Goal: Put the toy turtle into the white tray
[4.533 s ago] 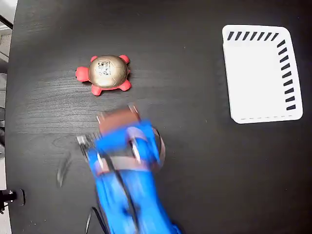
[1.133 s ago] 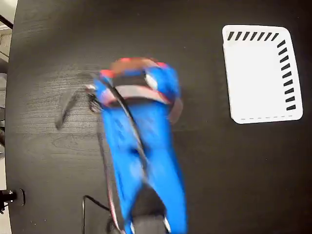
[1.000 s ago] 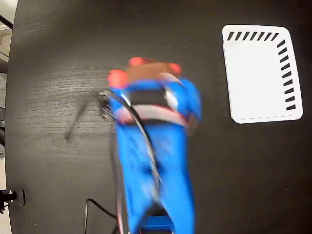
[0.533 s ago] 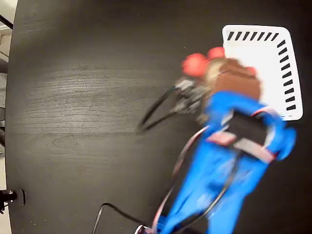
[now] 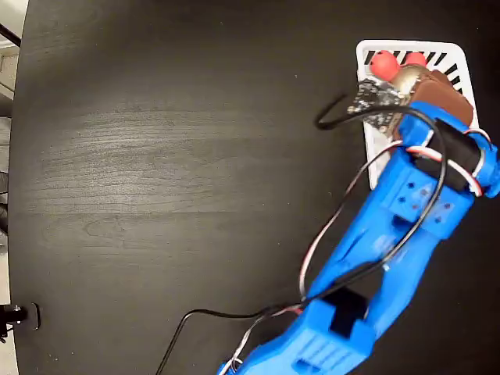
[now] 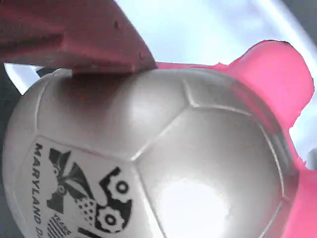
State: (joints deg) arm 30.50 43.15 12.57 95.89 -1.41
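I have the toy turtle (image 5: 397, 72) clamped in the jaws over the white tray (image 5: 451, 56), upper right, ready to release.

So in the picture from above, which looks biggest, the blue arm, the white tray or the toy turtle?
Largest to smallest, in the fixed view:
1. The blue arm, though it is raised nearer the camera, which may make it look bigger.
2. The white tray, partly hidden.
3. The toy turtle, mostly hidden, over the tray, held in the gripper.
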